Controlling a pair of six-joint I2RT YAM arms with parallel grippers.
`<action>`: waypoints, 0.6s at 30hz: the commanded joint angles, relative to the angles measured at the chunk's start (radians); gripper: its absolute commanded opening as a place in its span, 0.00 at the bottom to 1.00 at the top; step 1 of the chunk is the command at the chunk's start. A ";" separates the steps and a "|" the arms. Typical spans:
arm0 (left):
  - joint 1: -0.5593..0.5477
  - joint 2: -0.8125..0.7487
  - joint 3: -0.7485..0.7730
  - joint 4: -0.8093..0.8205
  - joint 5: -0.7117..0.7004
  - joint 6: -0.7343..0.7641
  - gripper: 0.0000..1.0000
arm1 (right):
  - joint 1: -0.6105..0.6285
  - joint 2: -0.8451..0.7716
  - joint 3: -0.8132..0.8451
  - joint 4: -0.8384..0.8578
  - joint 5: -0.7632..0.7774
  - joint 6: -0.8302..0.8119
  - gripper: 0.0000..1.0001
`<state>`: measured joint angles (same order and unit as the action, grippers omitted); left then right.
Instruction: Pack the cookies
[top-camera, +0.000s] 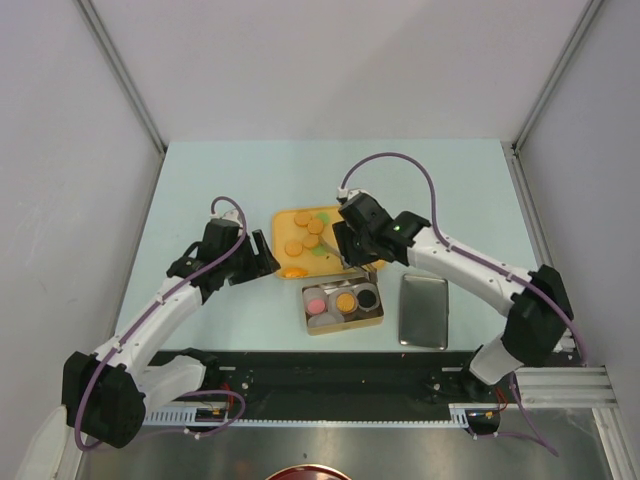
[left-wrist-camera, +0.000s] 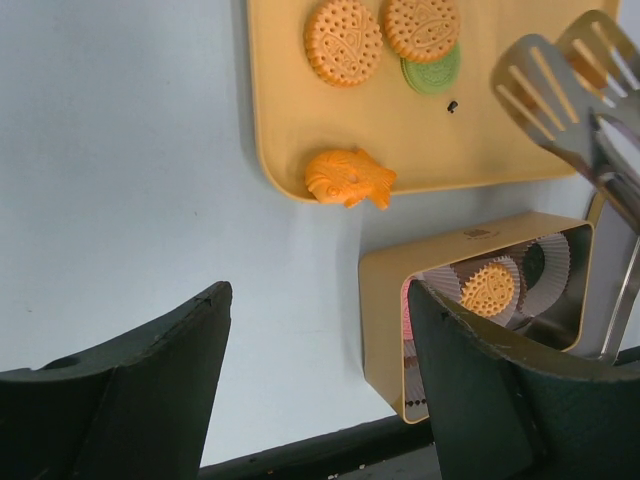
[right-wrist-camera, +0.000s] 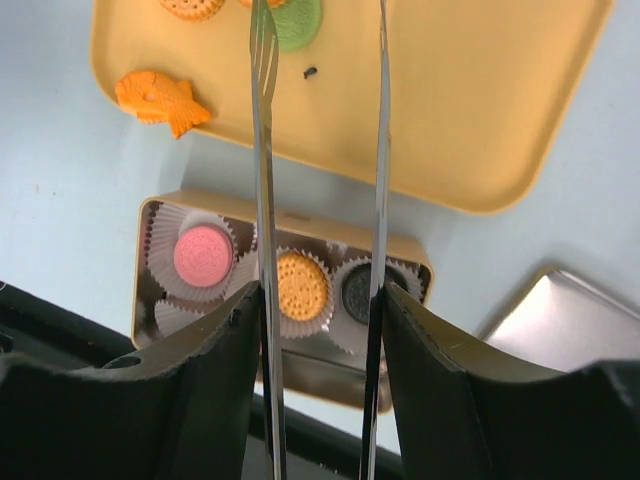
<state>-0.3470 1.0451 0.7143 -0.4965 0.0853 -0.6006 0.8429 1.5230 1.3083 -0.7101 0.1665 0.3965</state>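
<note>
Pale table (top-camera: 200, 190): right gripper (right-wrist-camera: 322, 310), arm bent inward, clenches tongs (right-wrist-camera: 262, 150) over tray (right-wrist-camera: 480, 120) (left gripper (left-wrist-camera: 320, 330) spread, empty).

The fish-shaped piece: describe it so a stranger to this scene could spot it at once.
Find the yellow tray mid-table. On its near left corner, at the rim, lies the fish-shaped orange piece. The cookies on the tray are round discs; only this has a tail.

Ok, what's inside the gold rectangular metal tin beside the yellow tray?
The gold tin holds white crinkled paper cups; three carry a pink cookie, an orange cookie and a black cookie. The right gripper and its metal tongs cover part of the far rim.
</note>
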 joint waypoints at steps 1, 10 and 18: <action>0.005 -0.011 -0.006 0.018 0.011 0.019 0.77 | -0.008 0.080 0.112 0.061 -0.074 -0.064 0.54; 0.005 0.004 -0.009 0.024 0.022 0.022 0.76 | 0.001 0.186 0.175 0.070 -0.097 -0.074 0.53; 0.005 0.003 -0.012 0.027 0.028 0.024 0.76 | -0.010 0.232 0.187 0.072 -0.099 -0.082 0.54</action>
<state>-0.3466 1.0477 0.7120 -0.4953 0.0990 -0.5999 0.8383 1.7348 1.4464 -0.6598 0.0788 0.3351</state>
